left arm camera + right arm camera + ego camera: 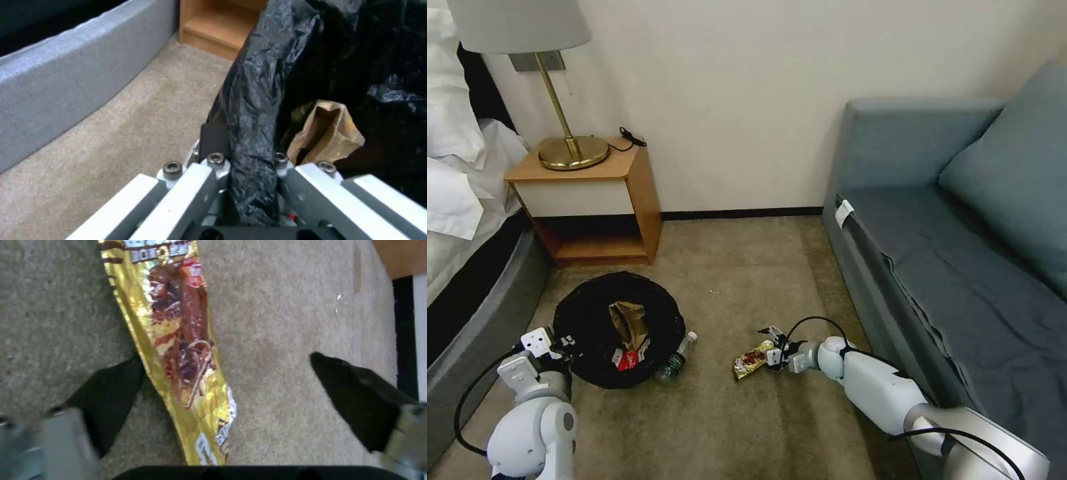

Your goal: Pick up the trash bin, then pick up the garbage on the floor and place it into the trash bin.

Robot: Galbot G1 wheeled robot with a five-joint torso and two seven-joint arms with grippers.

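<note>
Risk first: thin snack wrapper (178, 350) flat on carpet (747, 280), between spread jaws of right gripper (227, 390), one pad touching its edge; could slide or crumple out of a shallow pinch. Trash bin (617, 327) held at its rim by left gripper (249, 173), jaws clamped on the black liner; liner alone might slip. Bottle (675, 360) against the bin, possibly touching. Tan paper wad (327, 133) and red-and-white packet (627, 360) inside. Around: sofa (960, 267), bed (467, 287), nightstand (594, 200), lamp (560, 87).
</note>
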